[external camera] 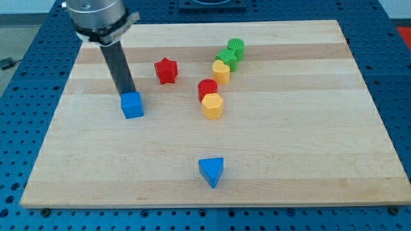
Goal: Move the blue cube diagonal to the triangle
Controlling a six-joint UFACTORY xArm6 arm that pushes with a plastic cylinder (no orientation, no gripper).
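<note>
My tip [128,94] sits touching the blue cube [133,105] at its top-left edge. The blue triangle [211,171] points toward the view's bottom, well apart

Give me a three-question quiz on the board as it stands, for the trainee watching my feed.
1. True or false: my tip sits at the upper edge of the small blue cube, on the side away from the blue triangular block.
2. Multiple choice: which block lies nearest the view's bottom? A) the red star-shaped block B) the blue triangular block C) the yellow hexagonal block
3. Fill in: the red cylinder touches the ______ hexagonal block just below it.

Key: 1 true; 2 B; 3 yellow.
</note>
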